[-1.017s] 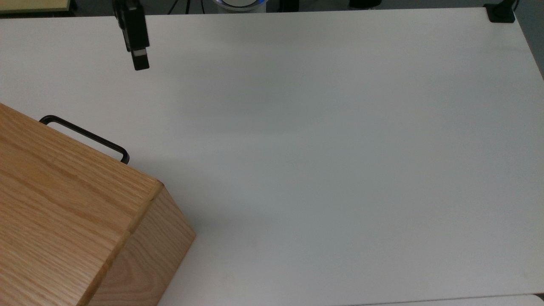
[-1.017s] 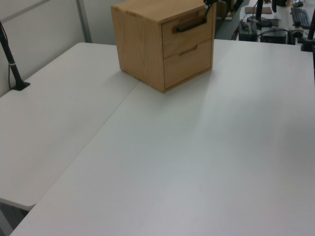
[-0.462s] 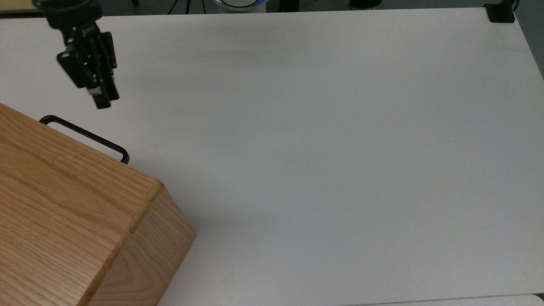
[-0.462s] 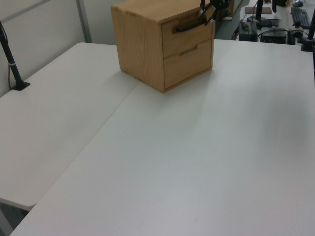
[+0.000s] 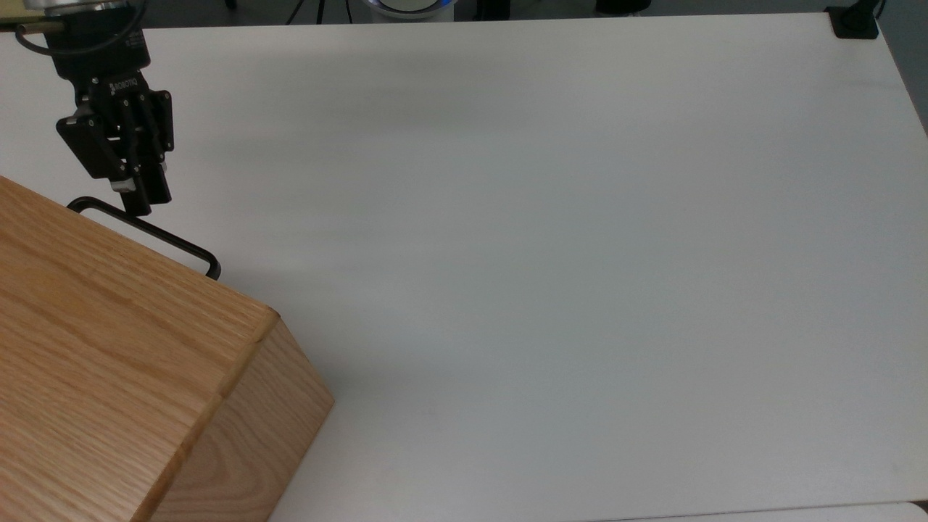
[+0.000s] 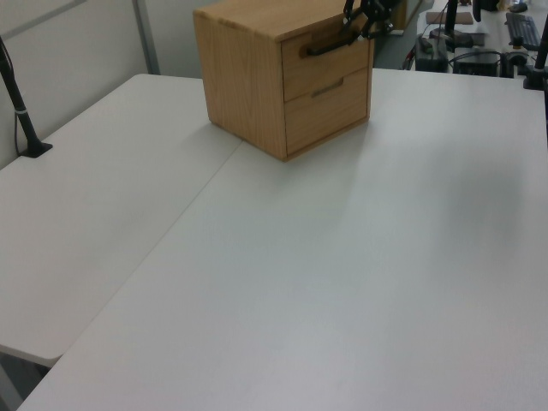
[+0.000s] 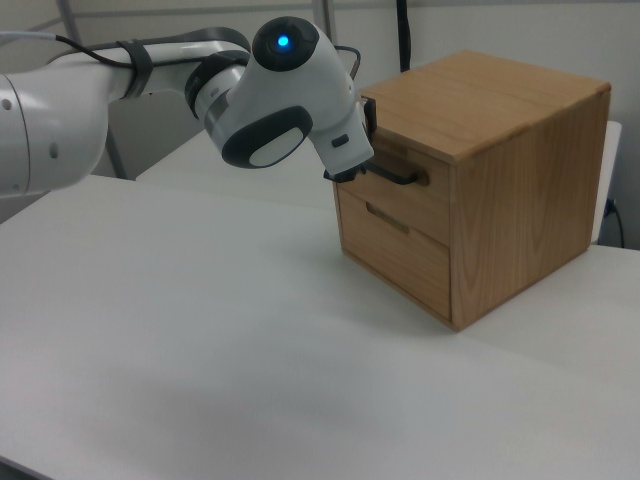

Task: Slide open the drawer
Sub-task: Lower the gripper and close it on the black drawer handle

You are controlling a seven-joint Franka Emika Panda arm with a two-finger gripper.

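Since the frame half a second ago, my end effector [image 5: 141, 199] has moved down the top view and slightly toward the top view's left — its tips now sit at the black bar handle [image 5: 148, 233], near the handle's end on the top view's left. One second ago it was well apart from the handle, high in the top view. The cabinet [image 5: 109, 348] and the handle have not shifted.

Finger state: the two fingers [image 5: 156, 185] lie close together in the top view; I cannot tell whether they are fully closed or whether they touch the bar.

The drawer [image 7: 405, 195] is the upper of two in the oak cabinet, which stands on the white bench [image 5: 544, 254]. Its front lies flush with the cabinet face — not slid out.

View differences:
- The top view shows the cabinet's top, one side and the handle projecting; the drawer fronts are hidden.
- The left view shows both drawer fronts, with the end effector [image 6: 358, 19] at the handle's end on the left view's right.
- The right view shows my white arm [image 7: 270, 95] reaching to the handle [image 7: 395, 175], its wrist covering the tips.
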